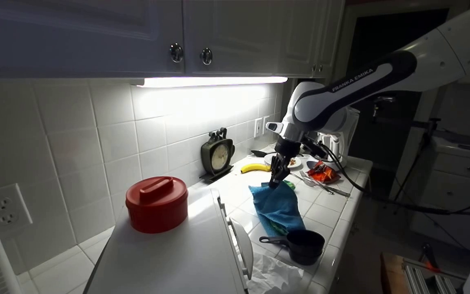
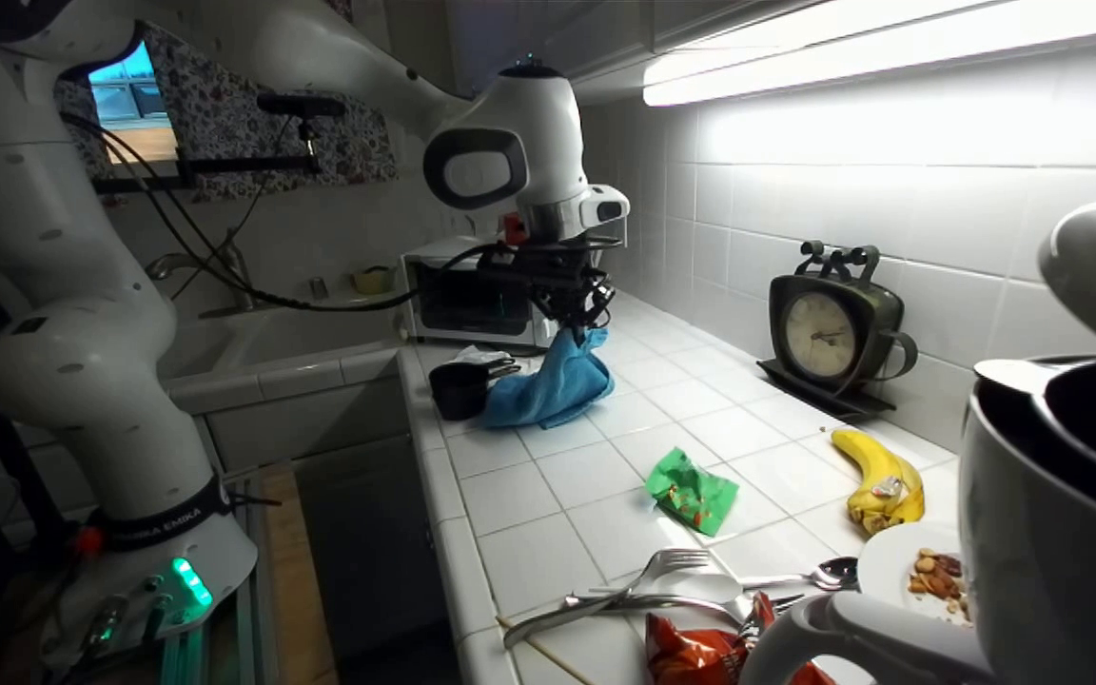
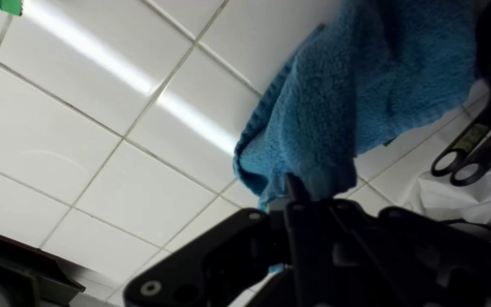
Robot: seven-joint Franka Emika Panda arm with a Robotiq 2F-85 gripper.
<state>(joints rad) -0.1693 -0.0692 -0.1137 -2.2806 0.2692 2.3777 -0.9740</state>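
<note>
My gripper (image 1: 274, 183) is shut on one raised corner of a blue towel (image 1: 279, 210). In an exterior view the towel (image 2: 557, 385) hangs from the fingertips, its lower part spread on the white tiles. The wrist view has the towel (image 3: 313, 119) bunched at the jaws, with one finger lying dark across the cloth. Beside the towel's far end stand black measuring cups (image 2: 459, 390), whose handles (image 3: 463, 157) show in the wrist view. A bit of green (image 1: 278, 227) peeps from under the cloth; what lies there is mostly hidden.
A green wrapper (image 2: 691, 492) lies on the counter. Around it are a banana (image 2: 876, 476), cutlery (image 2: 643, 595), a red bag (image 1: 323, 172) and a plate (image 2: 876, 561). An old-style clock (image 1: 220, 157) stands by the wall. A toaster oven (image 1: 174, 261) carries a red canister (image 1: 156, 206).
</note>
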